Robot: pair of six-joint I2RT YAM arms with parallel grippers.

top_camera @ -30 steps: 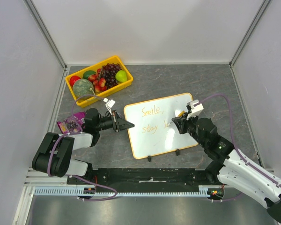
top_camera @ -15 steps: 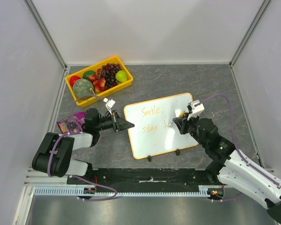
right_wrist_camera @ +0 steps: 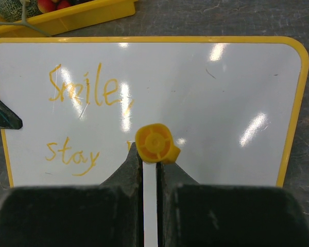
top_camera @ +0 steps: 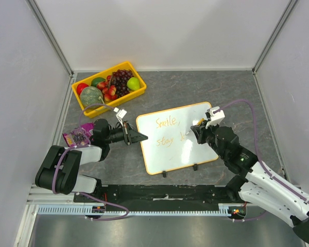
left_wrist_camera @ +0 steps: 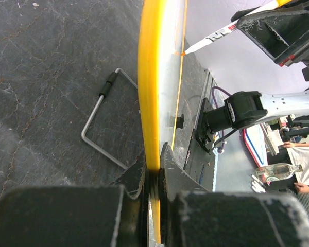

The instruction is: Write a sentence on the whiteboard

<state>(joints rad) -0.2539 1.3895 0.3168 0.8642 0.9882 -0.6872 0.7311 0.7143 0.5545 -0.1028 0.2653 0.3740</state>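
Observation:
The whiteboard [top_camera: 171,155], white with an orange-yellow rim, stands tilted on the grey table. Orange writing on it reads "Smile," [right_wrist_camera: 85,91] above "stay" [right_wrist_camera: 72,153], with the start of another letter beside the pen. My left gripper [top_camera: 144,137] is shut on the board's left rim [left_wrist_camera: 149,92], with one jaw on either side [left_wrist_camera: 153,164]. My right gripper [top_camera: 198,128] is shut on a yellow-capped marker [right_wrist_camera: 155,144], whose orange tip [left_wrist_camera: 183,53] touches the board just right of "stay".
A yellow fruit crate [top_camera: 112,87] with grapes, apples and a melon sits at the back left. A purple snack bag [top_camera: 76,136] lies by my left arm. A bent wire stand [left_wrist_camera: 100,103] lies on the table behind the board. Two black feet [top_camera: 165,174] hold the board's near edge.
My right gripper has shifted slightly up the board with the marker, beside the stroke after "stay". The left gripper and the board have not moved.

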